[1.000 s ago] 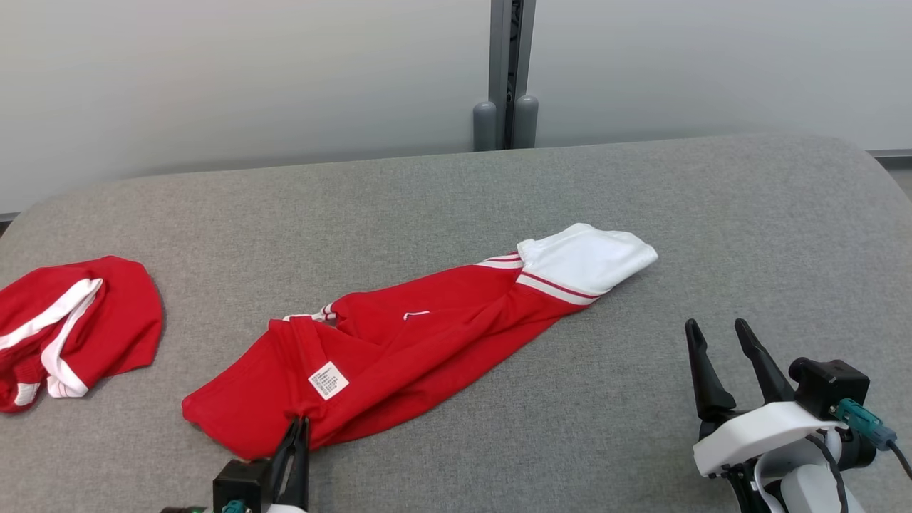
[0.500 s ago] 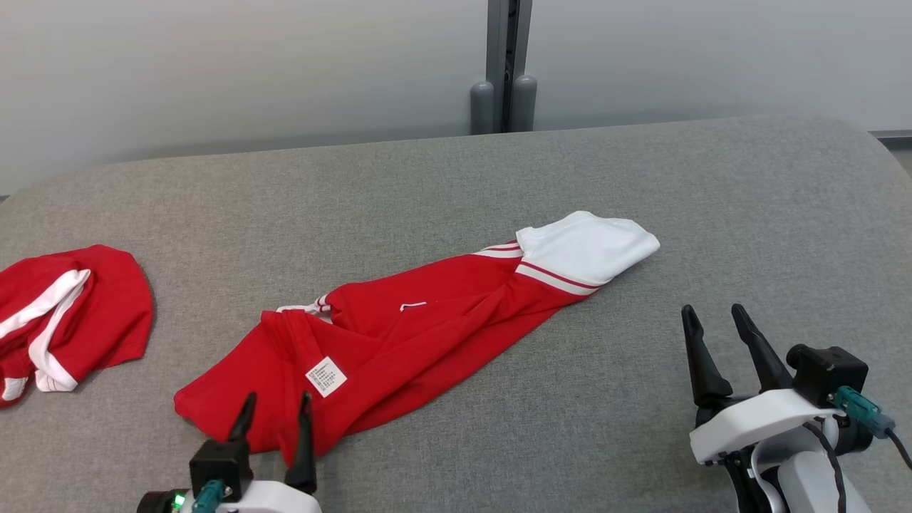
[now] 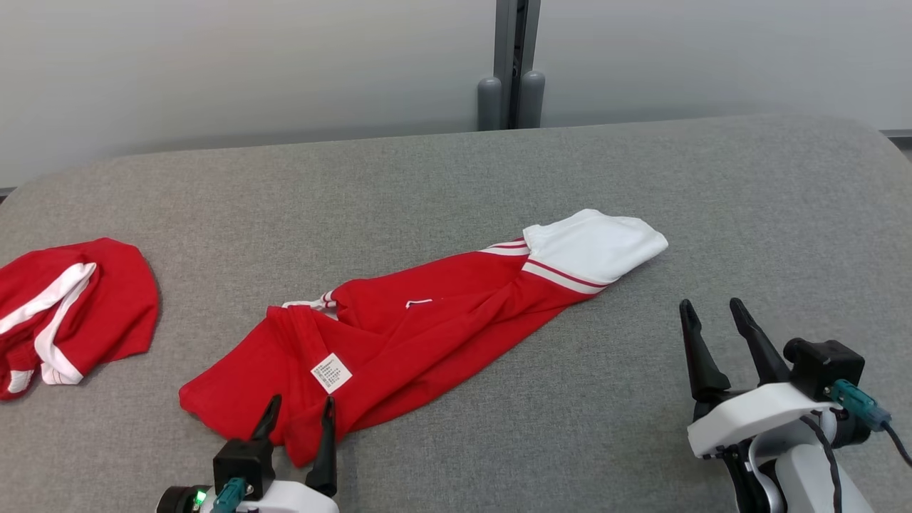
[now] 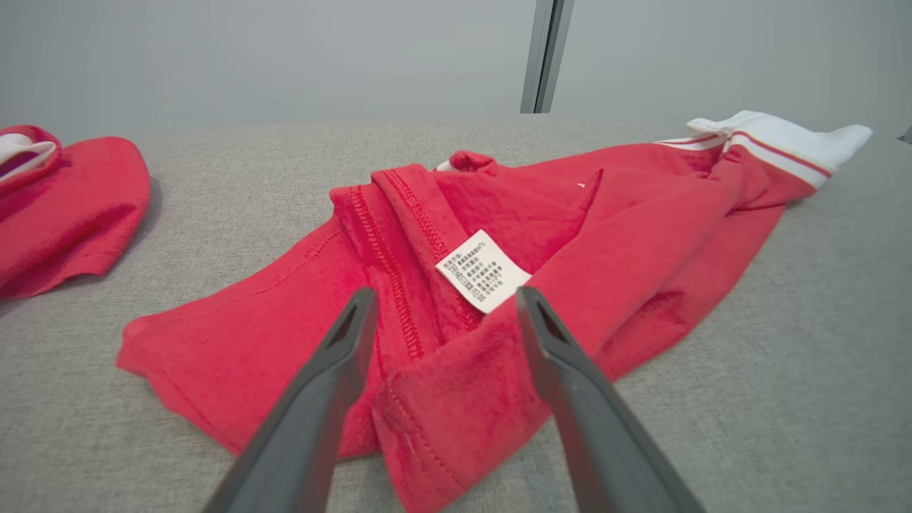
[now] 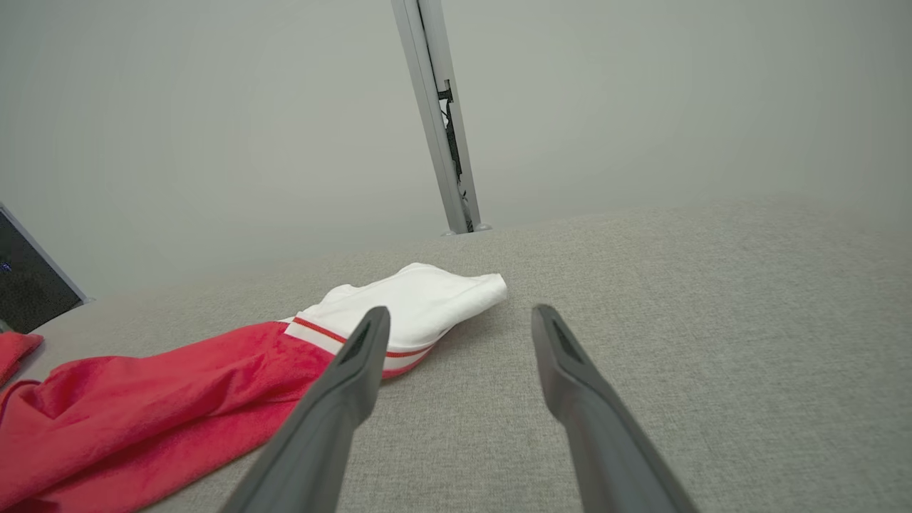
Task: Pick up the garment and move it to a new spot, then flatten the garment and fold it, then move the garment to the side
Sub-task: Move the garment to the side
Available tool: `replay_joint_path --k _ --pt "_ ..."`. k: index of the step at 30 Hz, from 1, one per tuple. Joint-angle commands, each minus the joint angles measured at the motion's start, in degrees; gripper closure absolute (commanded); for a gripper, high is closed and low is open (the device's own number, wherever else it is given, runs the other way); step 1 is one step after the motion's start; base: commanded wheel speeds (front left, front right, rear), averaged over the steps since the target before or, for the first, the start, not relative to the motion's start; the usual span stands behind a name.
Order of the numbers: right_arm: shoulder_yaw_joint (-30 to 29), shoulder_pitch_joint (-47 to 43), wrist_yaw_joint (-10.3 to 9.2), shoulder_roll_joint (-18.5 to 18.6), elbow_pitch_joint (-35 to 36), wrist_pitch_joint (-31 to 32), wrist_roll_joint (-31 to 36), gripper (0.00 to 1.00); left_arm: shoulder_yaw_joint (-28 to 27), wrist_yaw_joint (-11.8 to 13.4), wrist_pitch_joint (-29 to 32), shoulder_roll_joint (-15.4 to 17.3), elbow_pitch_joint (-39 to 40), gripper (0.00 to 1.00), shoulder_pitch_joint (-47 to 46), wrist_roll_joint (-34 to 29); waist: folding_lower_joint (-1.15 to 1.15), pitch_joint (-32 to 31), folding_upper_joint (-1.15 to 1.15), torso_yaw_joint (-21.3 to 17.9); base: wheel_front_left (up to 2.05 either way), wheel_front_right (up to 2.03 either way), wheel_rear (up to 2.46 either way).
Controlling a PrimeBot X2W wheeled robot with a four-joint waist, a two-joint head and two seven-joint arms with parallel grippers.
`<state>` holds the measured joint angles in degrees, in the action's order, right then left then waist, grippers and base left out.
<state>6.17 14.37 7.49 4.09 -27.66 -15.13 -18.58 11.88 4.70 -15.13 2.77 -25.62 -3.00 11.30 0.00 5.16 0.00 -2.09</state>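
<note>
Head view: shows a red garment [image 3: 427, 320] lying bunched in a long diagonal across the middle of the grey fabric-covered table [image 3: 641, 178], with its white end [image 3: 595, 246] far and right and a white label [image 3: 331, 372] towards the near-left end. Puts the left hand [image 3: 301, 402] at the cloth's near edge, fingers spread wide, clamping nothing. Puts the right hand [image 3: 710, 306] at the near right, equally wide and empty, well apart from the cloth. Shows a second garment [image 3: 107, 306], red with white trim, at the left edge.

Left wrist view: looks between the wide-spread fingers of the left hand [image 4: 445, 296] onto a near fold of the garment [image 4: 641, 235], label [image 4: 483, 271] just past the tips, second garment [image 4: 64, 199] off to the left.

Right wrist view: looks along the right hand [image 5: 459, 313], spread wide above bare table [image 5: 712, 320], white end [image 5: 413, 299] beyond the left fingertip, garment [image 5: 142, 399] trailing left.
</note>
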Motion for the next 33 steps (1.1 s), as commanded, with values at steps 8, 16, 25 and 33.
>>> replay_joint_path --k 8,16,25,33 --pt "1.9 8.5 0.00 2.4 -4.0 0.0 1.1 0.00 1.4 0.5 0.0 0.2 1.9 0.00 -3.4 -0.2 0.00 3.8 0.00 2.1 0.00 0.00 0.00" --pt "0.8 19.9 0.00 5.1 -14.9 0.0 -0.4 0.00 3.3 0.7 0.0 0.2 2.4 0.00 -5.8 0.5 0.00 8.1 0.00 5.8 0.00 0.00 0.00" --pt "8.5 30.6 0.00 7.2 -23.2 5.7 -4.8 0.00 4.4 1.4 0.0 0.3 3.3 0.00 -8.1 1.3 0.00 11.7 0.00 9.5 0.00 0.00 0.00" --pt "22.8 32.5 0.00 9.1 -19.7 12.5 -11.3 0.00 5.2 1.9 0.0 0.2 3.4 0.00 -8.4 2.3 0.00 11.7 0.00 10.3 0.00 0.00 0.00"
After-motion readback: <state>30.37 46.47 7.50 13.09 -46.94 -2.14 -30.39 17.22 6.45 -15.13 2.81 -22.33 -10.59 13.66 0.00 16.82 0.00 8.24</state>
